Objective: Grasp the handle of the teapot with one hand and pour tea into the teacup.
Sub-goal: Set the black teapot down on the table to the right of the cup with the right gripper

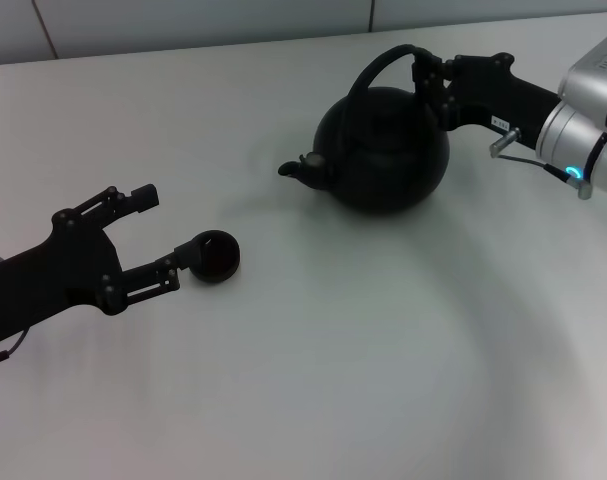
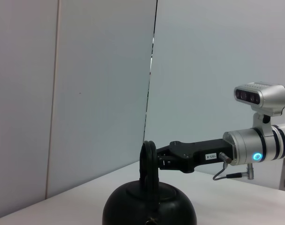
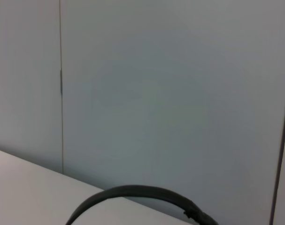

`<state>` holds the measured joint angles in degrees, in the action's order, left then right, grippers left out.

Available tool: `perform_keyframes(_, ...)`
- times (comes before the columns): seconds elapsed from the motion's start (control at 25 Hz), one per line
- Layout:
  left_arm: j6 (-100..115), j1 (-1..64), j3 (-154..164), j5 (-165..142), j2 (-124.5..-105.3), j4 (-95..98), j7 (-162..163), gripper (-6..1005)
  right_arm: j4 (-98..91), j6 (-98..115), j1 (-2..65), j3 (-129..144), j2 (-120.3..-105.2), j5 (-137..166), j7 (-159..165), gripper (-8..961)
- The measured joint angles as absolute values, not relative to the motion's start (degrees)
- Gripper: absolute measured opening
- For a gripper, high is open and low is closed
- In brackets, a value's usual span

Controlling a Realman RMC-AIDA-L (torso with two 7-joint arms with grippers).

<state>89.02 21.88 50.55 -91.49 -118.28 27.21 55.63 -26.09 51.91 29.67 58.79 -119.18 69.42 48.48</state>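
The matte-black teapot (image 1: 388, 150) stands on the white table (image 1: 333, 350) at the back right, its spout (image 1: 301, 170) pointing left. Its arched handle (image 1: 378, 65) rises over the lid. My right gripper (image 1: 430, 82) comes in from the right and is shut on the handle near its right end; the left wrist view shows that gripper (image 2: 154, 161) clamped on the handle (image 2: 148, 161) above the teapot (image 2: 149, 208). In the right wrist view only the handle's arc (image 3: 133, 191) shows. The small dark teacup (image 1: 215, 255) sits upright at the left. My left gripper (image 1: 171, 225) is open beside it, with its nearer fingertip well above the cup's height.
A pale wall (image 1: 183, 20) rises behind the table's far edge. The right arm's silver forearm (image 1: 583, 120) reaches in from the right edge, with a grey cable (image 1: 528, 155) under it.
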Motion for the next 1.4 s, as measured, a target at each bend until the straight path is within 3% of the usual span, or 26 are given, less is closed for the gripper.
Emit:
perform_keyframes(0.24,89.04,21.88,50.53,-91.49,-118.30,27.28,55.63,863,-26.42,52.32,29.60,57.14,-119.17,69.37,49.44,139)
perform_keyframes(0.48,89.14,21.93,50.47,-91.49,-118.30,27.33,55.63,863,-26.70,53.72,29.02,56.07,-119.26,69.34,49.07,320)
perform_keyframes(0.68,89.14,21.97,50.39,-91.49,-118.30,27.33,55.63,863,-26.91,55.40,28.26,55.90,-119.29,69.34,48.96,552)
perform_keyframes(0.88,89.16,21.93,50.17,-91.49,-118.20,27.34,55.61,863,-27.09,56.39,26.96,55.89,-119.41,69.34,48.76,694)
perform_keyframes(1.4,91.73,21.29,48.39,-90.40,-118.41,26.71,55.69,864,-26.53,73.75,19.03,53.41,-119.39,69.34,44.15,694)
